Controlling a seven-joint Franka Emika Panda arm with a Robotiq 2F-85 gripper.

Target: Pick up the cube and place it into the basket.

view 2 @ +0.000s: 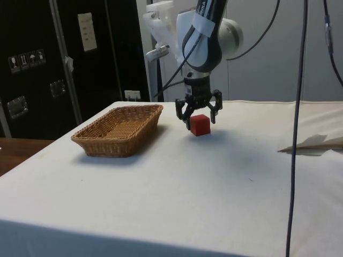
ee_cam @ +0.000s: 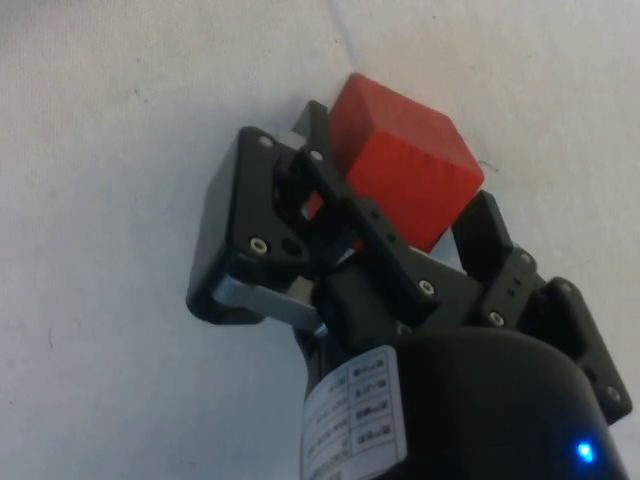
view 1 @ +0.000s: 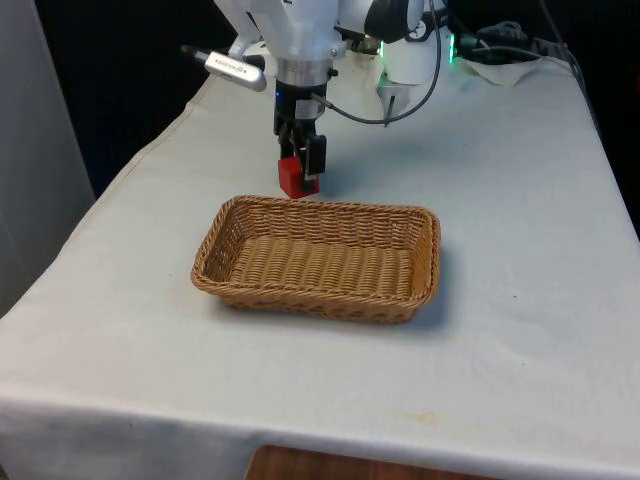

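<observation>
Gripper [view 2: 199, 119] straddles the red cube [view 2: 200, 125], fingers spread around it, still closing, at cloth level just behind the basket [view 1: 315, 295]. Grasp step. Next: lift clear of the rim, carry over, release.

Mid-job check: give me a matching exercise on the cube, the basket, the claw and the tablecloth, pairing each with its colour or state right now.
Things:
1. cube
2. basket
3. claw
4. tablecloth

States:
A. woven, tan, nothing inside
B. white, covering the table
C. red, between two open fingers beside the basket
D. black, closing around a block

Pairs: 1-C, 2-A, 3-D, 4-B
</observation>
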